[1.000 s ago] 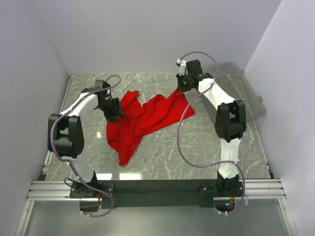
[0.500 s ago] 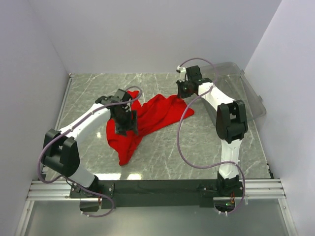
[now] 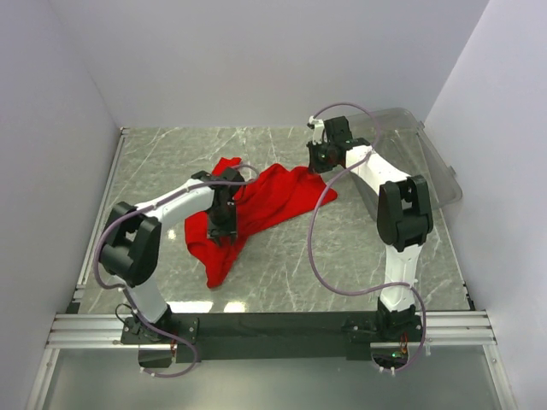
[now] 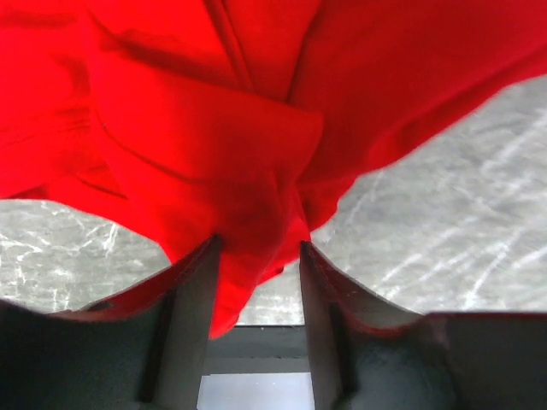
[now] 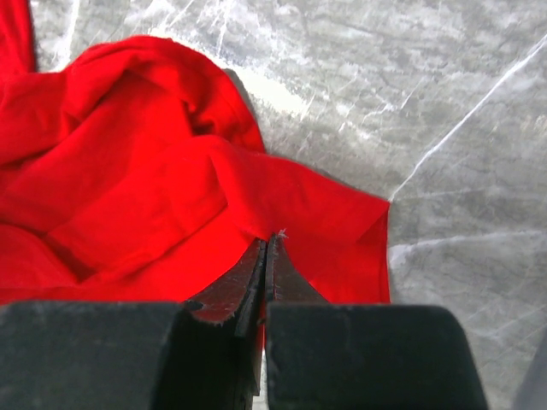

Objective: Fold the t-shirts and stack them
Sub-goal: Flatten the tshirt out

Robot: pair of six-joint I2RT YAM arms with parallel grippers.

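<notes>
Currently the left gripper point(image 4: 258, 249) sits low over the near-left part of the t-shirt point(image 3: 273, 198). Its fingers point(image 4: 195, 325) stand partly apart with marble and the table edge showing in the gap between them, so it reads as still closing, not yet as a pinch on the cloth. The shirt is not spread. It lies crumpled on the marble table point(image 3: 367, 248) as a loose band, its long axis running on a diagonal from a narrow tail near the left arm's side up toward the far right. At that far-right end the right gripper point(image 5: 267, 242) has its fingers pressed tight together on a thin edge of cloth, with creases converging on the tips. Beyond it, at the table's far-right edge, the clear plastic bin point(image 3: 432, 166) stands apart from the shirt. Only the right arm therefore has the end nearer to it, and the cloth lies between the two grippers along that diagonal. By my judgement the next move turns on drawing the two ends apart along this axis to flatten the shirt, and the left gripper has no grip on the cloth yet.
</notes>
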